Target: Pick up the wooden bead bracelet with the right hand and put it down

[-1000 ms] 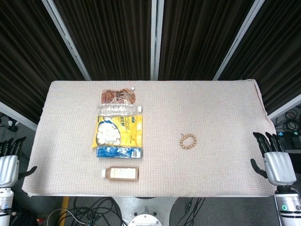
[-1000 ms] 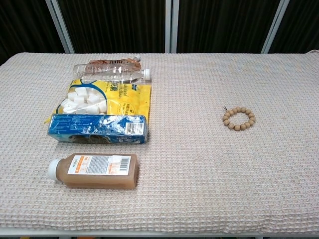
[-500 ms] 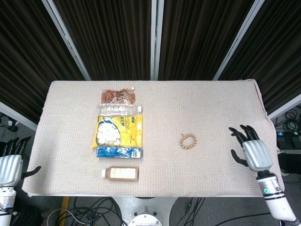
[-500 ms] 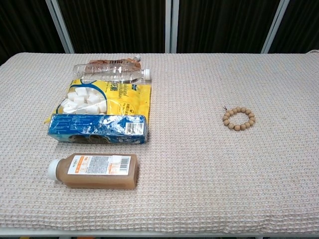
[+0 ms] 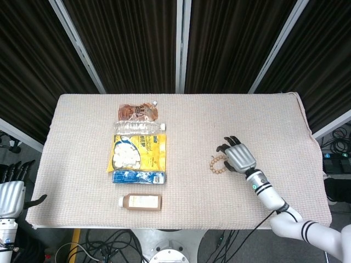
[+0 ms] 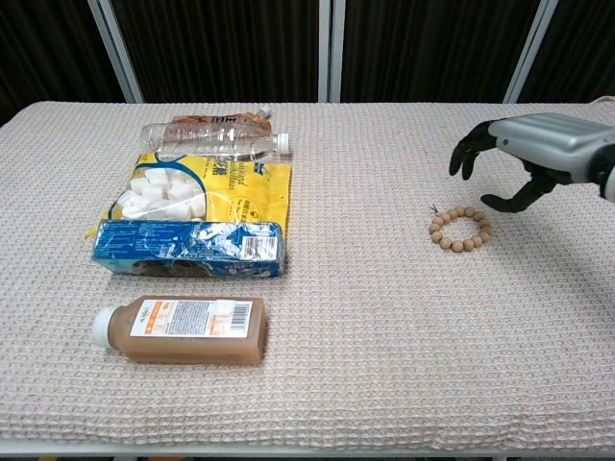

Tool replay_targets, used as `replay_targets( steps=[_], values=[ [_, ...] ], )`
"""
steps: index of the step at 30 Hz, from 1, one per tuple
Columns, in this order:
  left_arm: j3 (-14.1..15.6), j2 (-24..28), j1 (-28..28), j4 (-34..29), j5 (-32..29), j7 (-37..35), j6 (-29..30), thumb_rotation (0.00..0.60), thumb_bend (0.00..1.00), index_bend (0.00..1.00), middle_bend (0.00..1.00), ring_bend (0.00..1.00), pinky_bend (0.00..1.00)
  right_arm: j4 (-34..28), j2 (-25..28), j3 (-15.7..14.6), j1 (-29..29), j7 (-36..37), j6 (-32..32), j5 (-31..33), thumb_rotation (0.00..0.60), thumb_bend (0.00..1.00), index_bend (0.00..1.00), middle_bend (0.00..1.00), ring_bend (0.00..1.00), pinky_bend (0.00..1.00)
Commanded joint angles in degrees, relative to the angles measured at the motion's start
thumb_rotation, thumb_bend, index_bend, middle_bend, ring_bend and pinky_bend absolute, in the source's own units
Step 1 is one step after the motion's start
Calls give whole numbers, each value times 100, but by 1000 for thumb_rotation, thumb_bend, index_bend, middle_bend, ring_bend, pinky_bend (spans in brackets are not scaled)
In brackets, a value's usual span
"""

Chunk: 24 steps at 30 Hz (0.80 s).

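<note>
Head view: my right hand [image 5: 239,156] had come in from the table's right edge, where it sat half a second earlier, and now hung over the cloth just right of the wooden bead bracelet [image 5: 218,164]. Its fingers [image 5: 224,148] were apart and curved down, holding nothing, dark tips close to the beads; contact I could not tell from this angle. The bracelet lay flat on the table [image 5: 263,120], same spot as before, right of centre. My left hand [image 5: 10,193] sat off the left edge, fingers spread, barely shifted. The left column had not moved: brown pouch [image 5: 138,112], clear water bottle [image 5: 139,127], yellow snack bag [image 5: 137,152], blue packet [image 5: 139,177], brown drink bottle [image 5: 141,202].

Chest view: the right hand [image 6: 524,154], missing from the earlier frame here, now entered from the right, above and just behind the bracelet [image 6: 460,229]. Fingers [image 6: 468,150] spread and bent downward, thumb reaching toward the ring; a gap showed between hand and beads, so not touching. The bracelet rested on the cloth, unmoved. The left hand did not show in this view.
</note>
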Motion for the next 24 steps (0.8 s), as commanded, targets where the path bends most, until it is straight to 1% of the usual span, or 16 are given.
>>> replay_targets(
  steps=[1, 5, 11, 21, 23, 24],
  values=[
    [-5, 2, -3, 8, -17, -24, -21, 600, 0, 102, 126, 32, 65, 584, -520, -63, 231, -261, -60, -45, 600, 306, 343, 359, 92, 101],
    [-1, -15, -6, 46, -33, -61, -53, 600, 0, 102, 126, 33, 64, 973, -816, -220, 235, -298, 84, -180, 600, 301, 396, 376, 94, 101],
    [-6, -36, -13, 108, -43, -121, -79, 600, 0, 102, 126, 33, 64, 1500, -1095, -416, 236, -395, 316, -401, 600, 292, 402, 377, 99, 101],
    [1, -81, 9, 216, -65, -251, -97, 600, 0, 102, 127, 32, 64, 2009, -1376, -579, 251, -386, 413, -528, 600, 292, 422, 377, 105, 101],
    [4, -92, 15, 239, -69, -275, -100, 600, 0, 102, 126, 33, 64, 2133, -1458, -606, 249, -371, 470, -565, 600, 294, 462, 383, 122, 101],
    [13, -99, 26, 267, -72, -301, -103, 600, 0, 102, 126, 33, 64, 2194, -1498, -618, 243, -360, 517, -588, 600, 303, 506, 399, 141, 101]
  ],
)
